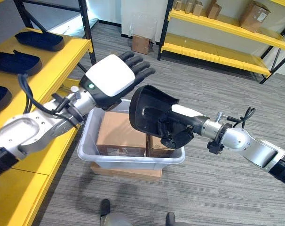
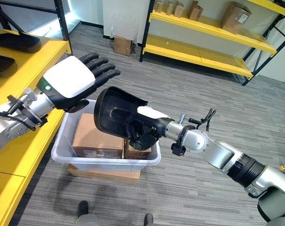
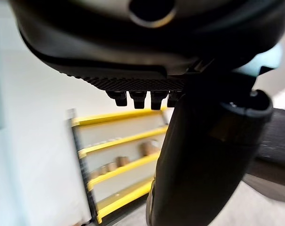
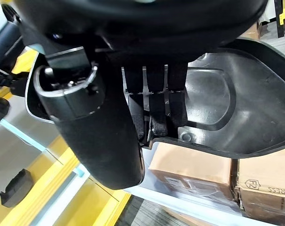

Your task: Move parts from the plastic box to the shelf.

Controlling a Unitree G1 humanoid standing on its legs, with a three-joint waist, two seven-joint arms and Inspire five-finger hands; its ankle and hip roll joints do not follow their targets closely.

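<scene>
One black part [image 1: 149, 110] clamped in right hand [image 1: 173, 129] over box [image 1: 86, 146]; left hand [image 1: 115, 75], fingers straight, just beside, shelf-side [image 1: 48, 70].

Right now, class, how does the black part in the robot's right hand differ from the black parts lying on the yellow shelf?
The held black part is up in the air above the plastic box, gripped by the right hand with curled fingers; the shelf parts lie flat on the yellow shelf, untouched. The held part shows its hollow inside; the shelf parts lie low. Both are black moulded pieces.
</scene>
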